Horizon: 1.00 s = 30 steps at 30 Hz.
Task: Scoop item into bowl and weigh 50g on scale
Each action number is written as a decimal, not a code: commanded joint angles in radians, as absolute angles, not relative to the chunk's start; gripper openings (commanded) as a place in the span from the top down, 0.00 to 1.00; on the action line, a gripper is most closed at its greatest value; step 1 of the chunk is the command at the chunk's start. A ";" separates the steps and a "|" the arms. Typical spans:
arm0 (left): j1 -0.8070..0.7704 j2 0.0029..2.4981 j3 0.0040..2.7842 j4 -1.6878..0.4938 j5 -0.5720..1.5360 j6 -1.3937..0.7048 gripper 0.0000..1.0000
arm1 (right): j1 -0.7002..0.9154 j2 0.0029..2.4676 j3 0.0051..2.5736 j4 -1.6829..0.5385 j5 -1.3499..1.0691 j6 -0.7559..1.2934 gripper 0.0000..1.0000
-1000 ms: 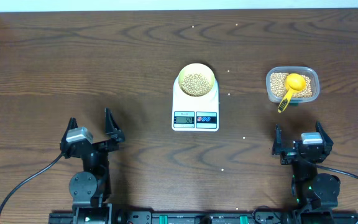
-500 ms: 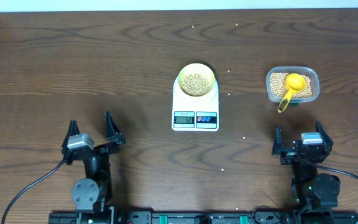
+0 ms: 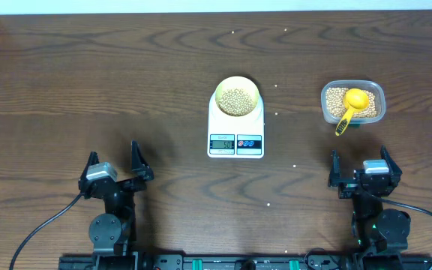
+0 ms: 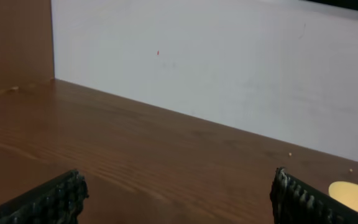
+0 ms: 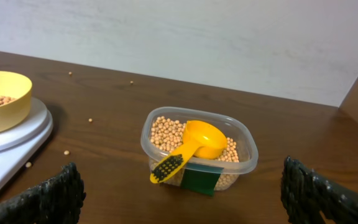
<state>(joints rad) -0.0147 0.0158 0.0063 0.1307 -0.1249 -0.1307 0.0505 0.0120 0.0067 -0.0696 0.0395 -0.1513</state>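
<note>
The pale-yellow bowl (image 3: pixel 237 95) holds tan beans (image 3: pixel 236 99) and sits on the white scale (image 3: pixel 235 129) at the table's middle; its display is lit. The bowl also shows in the right wrist view (image 5: pixel 2 99) and at the left wrist view's right edge (image 4: pixel 356 196). A clear container (image 3: pixel 353 103) at the right holds more beans (image 5: pixel 166 132) and a bright yellow scoop (image 3: pixel 349 106), also seen in the right wrist view (image 5: pixel 194 145). My left gripper (image 3: pixel 112 163) is open and empty at the front left. My right gripper (image 3: pixel 360 168) is open and empty, in front of the container.
A few loose beans lie on the brown table around the scale, one at the right (image 3: pixel 295 166) and one in front (image 3: pixel 268 204). A white wall (image 4: pixel 229 68) runs along the table's far edge. Cables trail from both grippers.
My left gripper has drawn back toward the front edge and a little to the right. The right arm, the scale, the bowl and the container have not moved.
</note>
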 commanded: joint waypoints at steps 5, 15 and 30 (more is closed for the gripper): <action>-0.010 0.001 0.004 0.049 -0.111 -0.131 0.04 | 0.044 0.006 0.005 -0.074 0.035 -0.165 0.01; -0.010 0.001 0.004 -0.068 -0.078 -0.004 0.04 | 0.044 0.006 0.006 -0.074 0.035 -0.165 0.01; -0.010 0.001 0.004 -0.068 -0.069 0.004 0.04 | 0.044 0.006 0.006 -0.074 0.035 -0.166 0.01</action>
<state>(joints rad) -0.0147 0.0101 0.0158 -0.0162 -0.0772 -0.0174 0.0505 0.0120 0.0067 -0.0696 0.0391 -0.1513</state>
